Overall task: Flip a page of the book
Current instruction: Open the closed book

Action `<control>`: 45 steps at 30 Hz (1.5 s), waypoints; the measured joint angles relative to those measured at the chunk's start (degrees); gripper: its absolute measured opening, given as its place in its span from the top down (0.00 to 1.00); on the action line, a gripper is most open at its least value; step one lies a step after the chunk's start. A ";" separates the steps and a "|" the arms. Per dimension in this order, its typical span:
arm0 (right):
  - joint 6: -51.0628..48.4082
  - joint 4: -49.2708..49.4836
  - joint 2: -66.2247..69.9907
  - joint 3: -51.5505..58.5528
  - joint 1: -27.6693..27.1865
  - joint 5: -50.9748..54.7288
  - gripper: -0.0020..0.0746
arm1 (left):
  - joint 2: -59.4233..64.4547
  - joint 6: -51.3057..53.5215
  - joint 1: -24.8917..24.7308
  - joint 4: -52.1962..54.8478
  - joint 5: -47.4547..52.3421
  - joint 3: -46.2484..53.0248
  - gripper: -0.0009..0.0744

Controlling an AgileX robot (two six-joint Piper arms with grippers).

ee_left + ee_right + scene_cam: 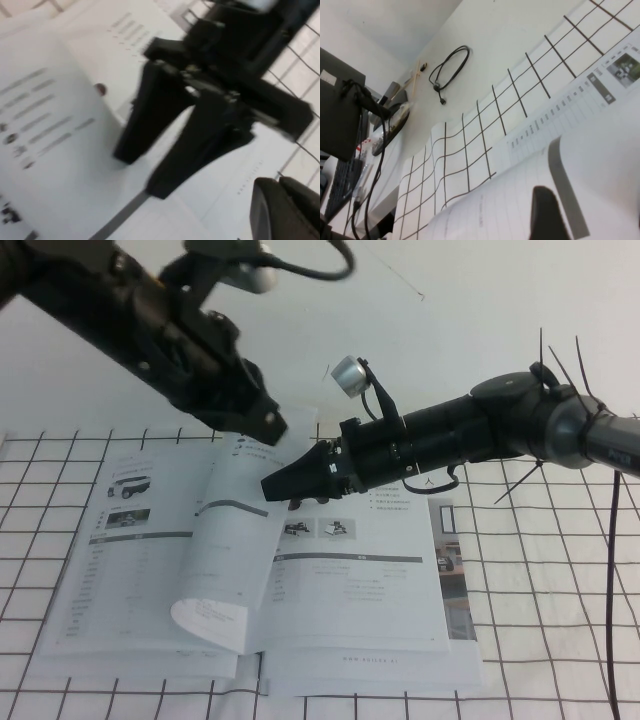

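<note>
The book [120,580] lies open on a checked cloth. One page [232,550] stands up near the spine, curled over at its lower edge, with a grey bar across its face [570,195]. My right gripper [268,487] is open and reaches in from the right, its tips against that raised page. The left wrist view shows its two fingers [135,125] spread apart over the paper. My left gripper [262,425] hangs just above the page's top edge. Its fingers [280,205] are pressed together, and nothing shows between them.
The black-gridded white cloth [560,570] runs beyond the book on all sides. A coiled black cable [451,67] lies on the bare white table past the cloth. Dark equipment and cables [350,110] stand further off on that side.
</note>
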 joint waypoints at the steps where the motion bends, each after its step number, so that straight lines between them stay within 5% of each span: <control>1: -0.22 0.00 0.00 0.00 0.00 -0.02 0.47 | 0.00 0.33 -1.51 0.47 0.43 0.00 0.99; 7: -0.35 0.00 0.00 -1.26 0.00 -0.12 0.47 | -0.23 -0.41 -13.34 9.13 -0.46 3.02 0.99; 11: -0.35 0.00 0.00 -2.55 0.00 -0.12 0.47 | -0.23 -7.23 -20.75 24.47 -3.40 7.84 0.99; 16: -0.35 -0.11 0.00 -3.25 0.00 -0.37 0.47 | -0.23 -16.91 -25.92 37.47 -8.41 13.73 0.99; 31: -1.29 -1.21 0.00 -3.38 0.00 -0.60 0.47 | -0.23 -40.41 -27.34 64.32 -24.92 28.49 0.99; 45: 2.32 -4.47 -4.81 -13.39 -6.43 1.46 0.48 | -0.45 -41.94 -27.34 66.97 -24.23 28.61 0.99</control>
